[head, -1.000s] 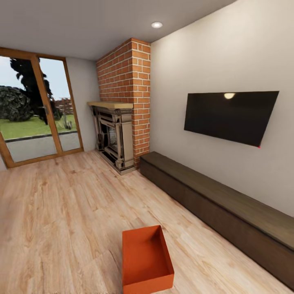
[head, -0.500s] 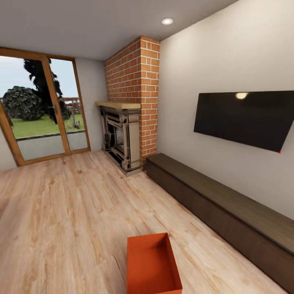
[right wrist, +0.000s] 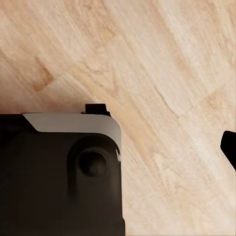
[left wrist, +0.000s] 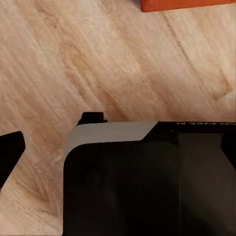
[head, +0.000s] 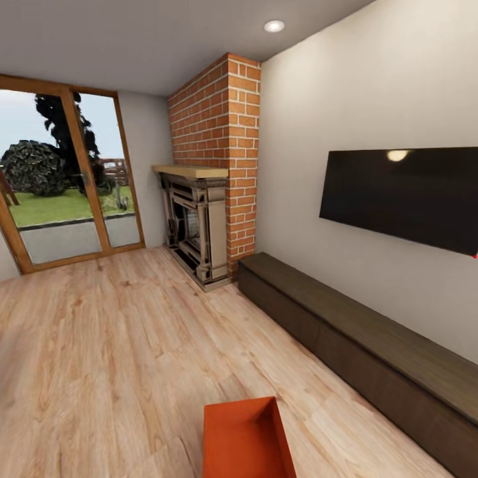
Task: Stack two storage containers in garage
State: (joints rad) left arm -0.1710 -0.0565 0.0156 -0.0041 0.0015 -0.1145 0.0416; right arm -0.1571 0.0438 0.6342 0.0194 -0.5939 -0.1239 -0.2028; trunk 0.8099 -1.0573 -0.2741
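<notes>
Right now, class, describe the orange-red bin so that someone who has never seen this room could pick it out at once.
Start at the red brick fireplace against the wall that carries the black TV, then follow the long low dark cabinet toward the viewer. On the light wood plank floor beside it sits the storage container, an open-topped, thin-walled box. It is the sole vivid orange-red item among browns and greys.

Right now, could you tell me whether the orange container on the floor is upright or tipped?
Upright: the storage container rests on the wood floor, opening facing up.
</notes>
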